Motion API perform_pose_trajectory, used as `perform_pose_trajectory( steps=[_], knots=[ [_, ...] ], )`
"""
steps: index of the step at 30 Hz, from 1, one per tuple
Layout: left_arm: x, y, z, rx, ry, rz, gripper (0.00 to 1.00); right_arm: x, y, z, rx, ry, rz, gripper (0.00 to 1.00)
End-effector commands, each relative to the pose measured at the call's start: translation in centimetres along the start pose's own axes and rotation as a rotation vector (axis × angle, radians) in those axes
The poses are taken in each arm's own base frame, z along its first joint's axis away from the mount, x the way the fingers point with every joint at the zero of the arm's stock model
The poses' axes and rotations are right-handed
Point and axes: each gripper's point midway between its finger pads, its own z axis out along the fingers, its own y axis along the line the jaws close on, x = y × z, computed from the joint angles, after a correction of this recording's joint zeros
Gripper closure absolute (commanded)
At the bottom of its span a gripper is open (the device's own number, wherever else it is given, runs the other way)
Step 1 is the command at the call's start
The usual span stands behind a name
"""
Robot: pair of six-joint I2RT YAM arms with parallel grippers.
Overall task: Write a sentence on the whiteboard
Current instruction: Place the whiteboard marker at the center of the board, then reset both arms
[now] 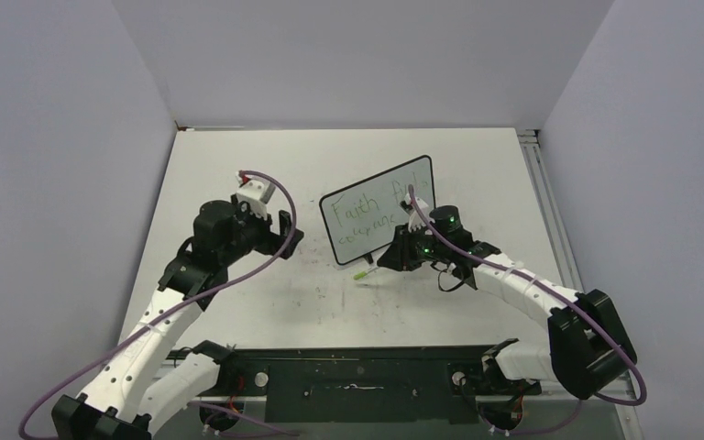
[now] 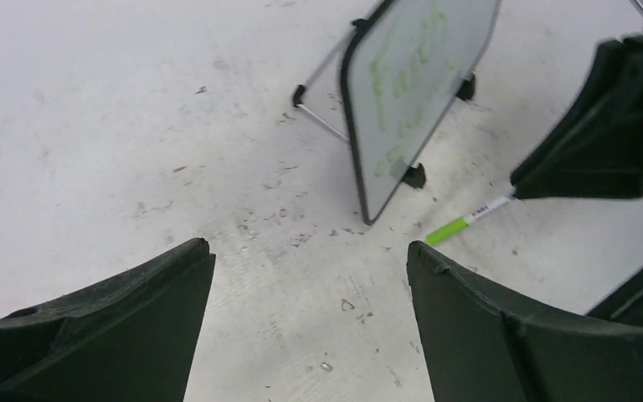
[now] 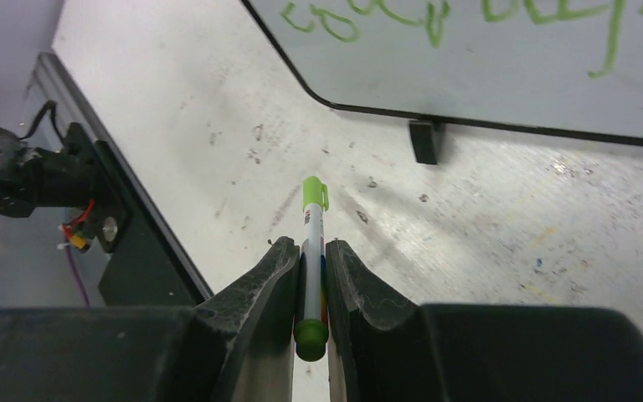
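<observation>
The whiteboard (image 1: pixel 378 220) stands tilted on its black feet mid-table, with the green sentence (image 1: pixel 371 213) in two lines on it. It also shows in the left wrist view (image 2: pixel 410 84) and the right wrist view (image 3: pixel 502 75). My right gripper (image 3: pixel 311 251) is shut on a white marker with a green cap (image 3: pixel 313 226), held low just in front of the board's lower edge; the capped end (image 1: pixel 363 273) points left. My left gripper (image 2: pixel 310 251) is open and empty, left of the board (image 1: pixel 286 225).
The scuffed white tabletop (image 1: pixel 266 302) lies around the board. A black base rail (image 1: pixel 357 376) runs along the near edge. Walls close in the left, back and right sides.
</observation>
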Motion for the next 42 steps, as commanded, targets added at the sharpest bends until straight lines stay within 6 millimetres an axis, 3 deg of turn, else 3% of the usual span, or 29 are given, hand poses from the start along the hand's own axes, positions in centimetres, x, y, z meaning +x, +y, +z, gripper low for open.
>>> perform_pose_trajectory(
  steps=[1, 7, 12, 17, 23, 29, 34, 42],
  knots=[
    [-4.0, 4.5, -1.0, -0.186, -0.129, -0.131, 0.13, 0.0, -3.4, 0.7, 0.148, -0.033, -0.005, 0.91],
    [-3.2, 8.7, -2.6, -0.393, -0.122, -0.157, 0.03, 1.0, -6.8, 0.0, 0.331, -0.025, 0.019, 0.84],
    [-2.9, 9.0, -2.6, -0.404, -0.113, -0.148, 0.03, 1.4, -8.9, -0.9, 0.461, -0.053, 0.043, 0.64],
    [-3.0, 9.6, -3.0, -0.417, -0.118, -0.155, 0.03, 0.9, -9.6, -1.9, 0.526, -0.097, 0.054, 0.47],
    [-2.9, 11.4, -4.2, -0.472, -0.144, -0.223, 0.03, -1.3, -10.1, -4.0, 0.62, -0.19, 0.035, 0.27],
    [-3.3, 13.6, -6.4, -0.588, -0.193, -0.25, 0.03, -5.6, -10.8, -7.9, 0.751, -0.337, -0.001, 0.04],
    [-4.6, 13.7, -8.0, -0.62, -0.275, -0.206, 0.04, -8.8, -11.6, -12.0, 0.85, -0.465, -0.009, 0.0],
    [-5.0, 14.5, -10.3, -0.713, -0.388, -0.197, 0.04, -12.1, -9.6, -18.8, 0.963, -0.725, -0.081, 0.08]
  ],
)
